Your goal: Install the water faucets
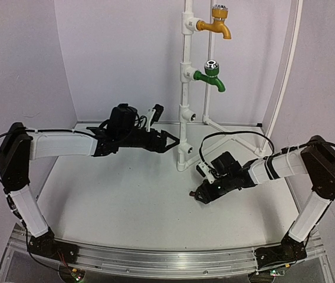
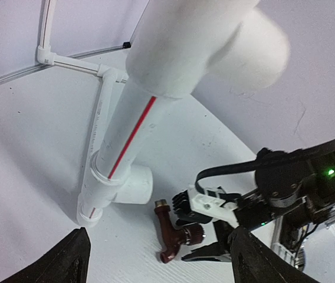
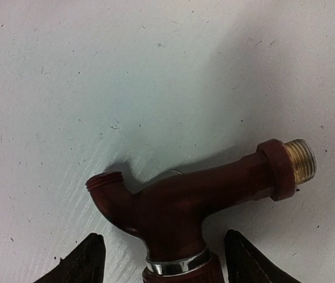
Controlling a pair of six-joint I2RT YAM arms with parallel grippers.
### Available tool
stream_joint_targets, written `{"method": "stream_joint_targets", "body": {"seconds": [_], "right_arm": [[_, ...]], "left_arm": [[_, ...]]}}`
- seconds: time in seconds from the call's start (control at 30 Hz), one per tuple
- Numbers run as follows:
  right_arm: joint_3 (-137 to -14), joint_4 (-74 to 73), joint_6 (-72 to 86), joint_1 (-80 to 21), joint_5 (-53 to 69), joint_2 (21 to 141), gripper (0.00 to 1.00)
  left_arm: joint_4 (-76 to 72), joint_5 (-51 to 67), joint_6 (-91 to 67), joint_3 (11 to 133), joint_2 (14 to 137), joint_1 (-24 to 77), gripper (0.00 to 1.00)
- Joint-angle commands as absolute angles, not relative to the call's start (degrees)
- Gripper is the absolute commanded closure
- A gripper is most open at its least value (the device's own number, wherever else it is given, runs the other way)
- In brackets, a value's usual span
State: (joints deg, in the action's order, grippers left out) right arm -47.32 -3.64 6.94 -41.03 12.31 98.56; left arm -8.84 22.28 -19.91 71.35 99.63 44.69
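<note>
Both pairs apart: left fingers (image 2: 73,259) wide, empty; right fingers (image 3: 88,262) straddle dark brown faucet (image 3: 191,200) lying on table (image 3: 155,59).

Pipe stand (image 1: 186,53): white, upright, at rear of surface (image 1: 126,200).
Yellow-orange faucet (image 1: 216,26): on highest socket I can see, spout down.

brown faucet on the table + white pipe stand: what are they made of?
Brown faucet: looks like moulded plastic, semi-gloss maroon with soft highlights. Its threaded end is brass-coloured, likely metal; the collar looks chromed. White stand: probably PVC pipe, smooth white, with a red printed stripe and socket fittings.
</note>
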Motion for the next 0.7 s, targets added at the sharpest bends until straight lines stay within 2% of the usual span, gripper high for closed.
{"method": "stream_joint_targets", "body": {"seconds": [0.0,0.07,0.1,0.17,0.23,0.33,0.43,0.67], "right_arm": [[-44.7,-5.2,3.4,-45.2,2.7,96.4,0.39],[-42.8,-2.5,2.8,-45.7,2.0,95.3,0.57],[-41.9,-1.1,2.4,-45.9,1.6,94.6,0.71],[-40.5,2.1,1.6,-46.3,0.7,93.3,0.85],[-39.1,3.8,-1.5,-47.3,1.0,91.1,0.93],[-35.7,7.1,-11.6,-50.0,10.1,84.8,1.00],[-33.5,7.3,-20.7,-52.6,18.5,77.4,1.00],[-39.4,0.7,-25.1,-54.8,23.5,71.6,1.00]], "left_arm": [[-7.4,23.5,-28.5,65.8,93.8,44.8,0.16],[-7.4,25.2,-31.6,63.7,92.9,45.0,0.18],[-7.5,25.4,-33.2,62.9,92.8,45.2,0.19],[-7.7,25.7,-34.9,61.4,92.8,45.7,0.20],[-8.6,26.3,-36.7,60.1,93.1,46.3,0.21],[-12.4,29.8,-40.5,58.1,94.1,46.9,0.23],[-13.4,33.1,-41.6,58.5,95.9,48.2,0.22],[-13.6,35.8,-43.0,62.3,101.0,52.5,0.16]]}}
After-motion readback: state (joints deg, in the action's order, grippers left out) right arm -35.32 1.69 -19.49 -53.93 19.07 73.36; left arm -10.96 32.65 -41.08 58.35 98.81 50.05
